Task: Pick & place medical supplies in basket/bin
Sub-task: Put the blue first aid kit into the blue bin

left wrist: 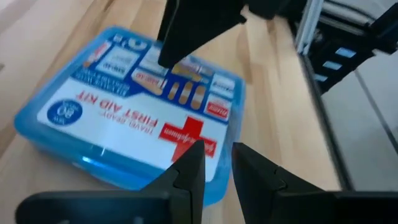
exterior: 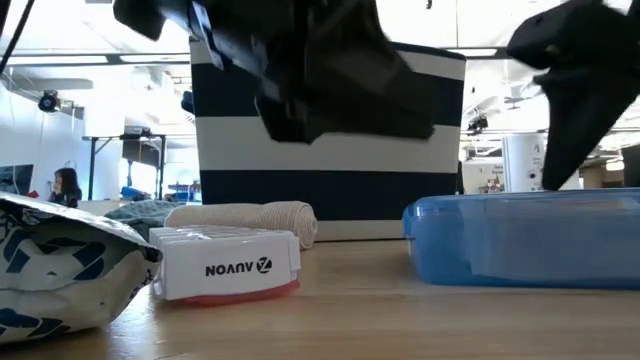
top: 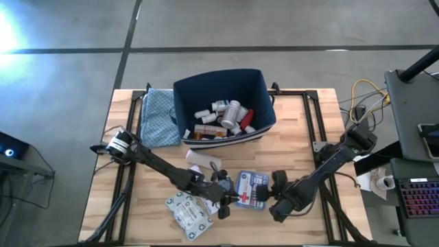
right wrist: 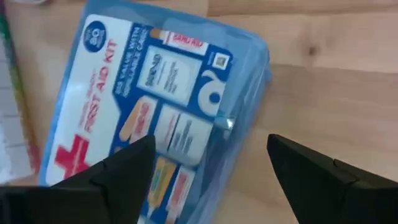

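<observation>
The blue-white first-aid box (top: 252,190) with a red cross lies flat on the table near its near edge. My left gripper (left wrist: 217,165) hovers by the box's left end, fingers only a narrow gap apart. It is raised off the table in the low view. My right gripper (right wrist: 210,144) is wide open at the box's right end, one finger over the lid (right wrist: 168,112) and the other beyond the box's edge. The navy bin (top: 264,96) stands at the far middle and holds white bottles and a red one. Printed packets (top: 188,211) lie left of the box. My right gripper comes at the first-aid box's right end from the table's right side. One finger (right wrist: 134,162) stands over the lid and the other (right wrist: 298,158) over bare wood. I cannot tell whether either one touches the box. My left gripper touches nothing.
A white AUVON box (exterior: 230,265) and a rolled bandage (exterior: 250,215) lie between the packets and the bin. The blue patterned cloth (top: 158,116) lies left of the bin. Black rails run along the table's left and right sides. Bare wood shows on the right side.
</observation>
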